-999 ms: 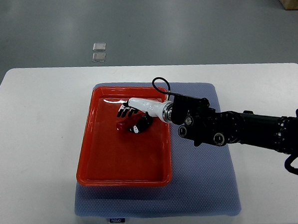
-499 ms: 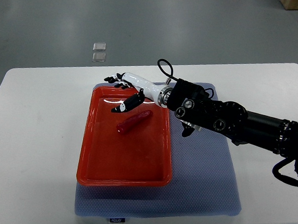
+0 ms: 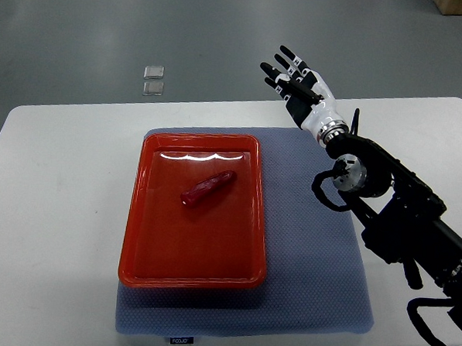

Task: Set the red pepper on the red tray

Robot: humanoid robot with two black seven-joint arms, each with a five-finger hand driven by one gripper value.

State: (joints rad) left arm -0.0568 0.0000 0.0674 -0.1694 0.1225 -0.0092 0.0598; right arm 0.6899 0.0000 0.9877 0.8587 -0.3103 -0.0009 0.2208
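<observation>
A red pepper (image 3: 207,188) lies on its side in the upper middle of the red tray (image 3: 142,246). The tray rests on a blue-grey mat (image 3: 311,262) on the white table. My right hand (image 3: 296,84) is raised above the table's far edge, well to the upper right of the tray. Its fingers are spread and it holds nothing. Its black arm (image 3: 399,220) runs down to the lower right corner. No left arm shows.
The white table (image 3: 58,210) spreads wide on both sides of the mat. Two small clear squares (image 3: 153,79) lie on the grey floor beyond the table. A cardboard box corner (image 3: 461,5) shows at the top right.
My right hand let go of the red pepper on the tray, then lifted and swung up and to the right, away from the tray. The pepper stays where it was left.
</observation>
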